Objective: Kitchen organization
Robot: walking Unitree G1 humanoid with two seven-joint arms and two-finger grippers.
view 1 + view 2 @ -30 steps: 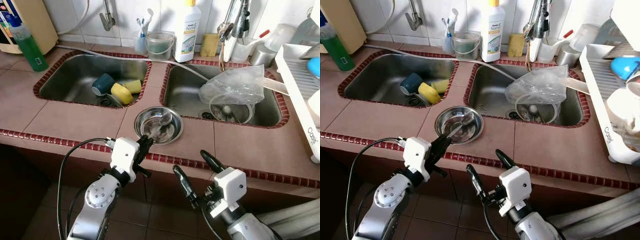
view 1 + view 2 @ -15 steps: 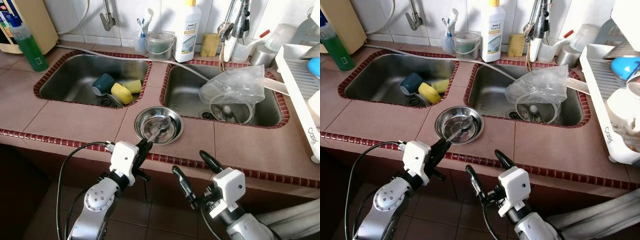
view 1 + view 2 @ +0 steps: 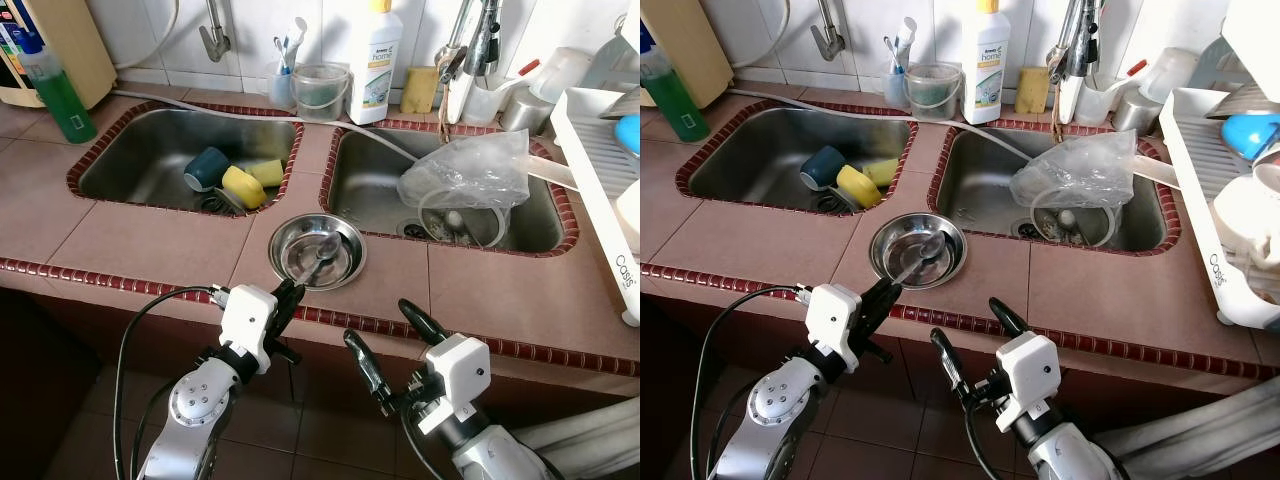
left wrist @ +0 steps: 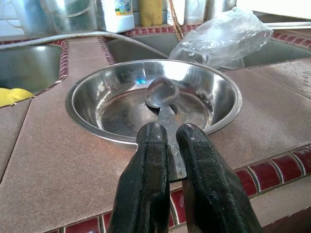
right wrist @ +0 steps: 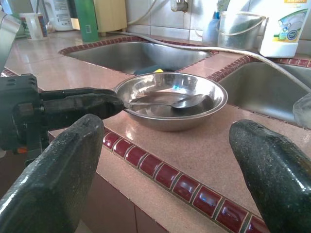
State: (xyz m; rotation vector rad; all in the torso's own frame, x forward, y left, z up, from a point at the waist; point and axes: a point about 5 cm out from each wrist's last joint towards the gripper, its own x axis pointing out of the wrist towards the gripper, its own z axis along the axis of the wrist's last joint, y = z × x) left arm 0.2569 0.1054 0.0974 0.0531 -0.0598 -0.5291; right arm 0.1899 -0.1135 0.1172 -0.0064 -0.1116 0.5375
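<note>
Left gripper clamped on spoon handle, bowl end resting in steel bowl. Right gripper spread wide, empty. Lift straight up, keep level.

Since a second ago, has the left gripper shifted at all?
Yes. The left gripper has moved only slightly: it was at the steel bowl's near rim then, and is still there, fingers closed on the spoon handle.
</note>
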